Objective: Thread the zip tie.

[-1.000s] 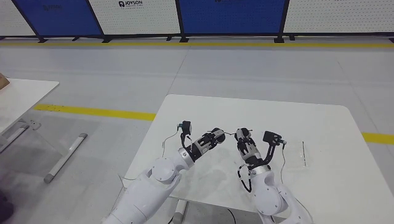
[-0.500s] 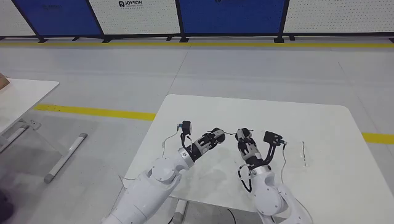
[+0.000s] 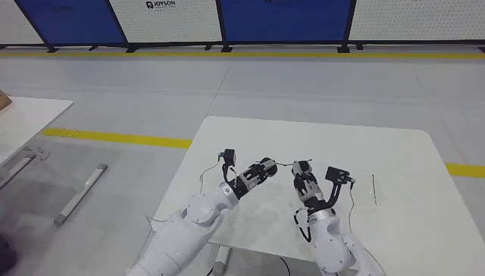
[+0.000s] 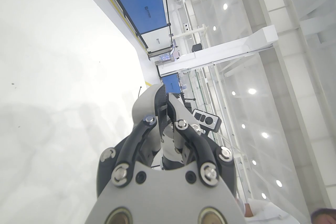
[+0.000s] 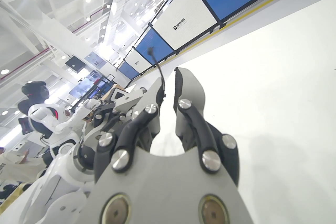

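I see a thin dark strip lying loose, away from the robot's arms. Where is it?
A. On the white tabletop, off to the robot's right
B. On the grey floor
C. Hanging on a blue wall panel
A: in the top view the thin dark strip lies flat on the white tabletop, out past the right arm and touching neither arm.

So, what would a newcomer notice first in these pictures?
Probably the left gripper and right gripper almost meeting above the near part of the white table. Then the black zip tie sticking up at the right gripper's tip, and another thin black strip lying flat on the table farther right.
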Available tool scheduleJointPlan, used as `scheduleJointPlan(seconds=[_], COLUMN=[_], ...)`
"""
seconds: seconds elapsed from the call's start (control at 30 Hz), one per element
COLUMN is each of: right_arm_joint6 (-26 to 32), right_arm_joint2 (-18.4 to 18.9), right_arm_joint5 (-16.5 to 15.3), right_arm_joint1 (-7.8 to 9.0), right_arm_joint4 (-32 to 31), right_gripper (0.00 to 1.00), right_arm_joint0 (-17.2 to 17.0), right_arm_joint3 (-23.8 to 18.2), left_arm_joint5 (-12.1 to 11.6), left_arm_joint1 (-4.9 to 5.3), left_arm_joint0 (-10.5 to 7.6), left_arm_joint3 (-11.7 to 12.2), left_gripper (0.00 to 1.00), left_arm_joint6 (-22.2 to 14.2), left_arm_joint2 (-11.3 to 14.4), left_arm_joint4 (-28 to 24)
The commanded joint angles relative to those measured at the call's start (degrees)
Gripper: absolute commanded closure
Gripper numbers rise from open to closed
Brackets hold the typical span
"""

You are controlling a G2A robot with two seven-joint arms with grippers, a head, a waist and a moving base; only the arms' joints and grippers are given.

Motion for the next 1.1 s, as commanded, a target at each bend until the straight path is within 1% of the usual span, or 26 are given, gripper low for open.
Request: scheduleJointPlan(seconds=[0.0, 0.57, 0.87, 0.9, 0.97, 1.0, 1.07], right_arm_joint6=[-0.1, 1.5, 1.9, 1.9, 1.6, 1.5, 1.4], right_arm_joint2=[0.2, -0.2, -0.1, -0.1, 0.0, 0.1, 0.1], right_arm_joint5=[0.1, 0.4, 0.5, 0.4, 0.4, 0.5, 0.6], right_arm_joint1=[0.01, -0.28, -0.39, -0.4, -0.41, -0.43, -0.46], right_arm_joint4=[-0.1, -1.4, -1.6, -1.6, -1.7, -1.7, -1.6], right_gripper=[1.0, 1.0, 1.0, 1.0, 1.0, 1.0, 1.0], right_arm_joint0=[-0.1, 1.0, 1.2, 1.2, 1.1, 1.1, 1.1], right_arm_joint3=[-0.2, 0.5, 0.7, 0.7, 0.7, 0.6, 0.6], left_arm_joint5=[0.0, 0.0, 1.3, 1.3, 1.4, 1.4, 1.3], left_arm_joint1=[0.0, 0.0, -0.05, -0.06, -0.06, -0.07, -0.08], left_arm_joint0=[0.0, 0.0, -0.06, -0.07, -0.05, -0.05, -0.02], left_arm_joint3=[0.0, 0.0, -0.7, -0.7, -0.8, -0.8, -0.8], left_gripper=[1.0, 1.0, 1.0, 0.57, 0.5, 0.42, 0.48], left_arm_joint6=[0.0, 0.0, 1.0, 1.1, 1.3, 1.3, 1.9], left_arm_joint2=[0.0, 0.0, 0.3, 0.4, 0.4, 0.4, 0.4], left_arm_joint4=[0.0, 0.0, 1.3, 1.6, 1.7, 1.8, 2.2])
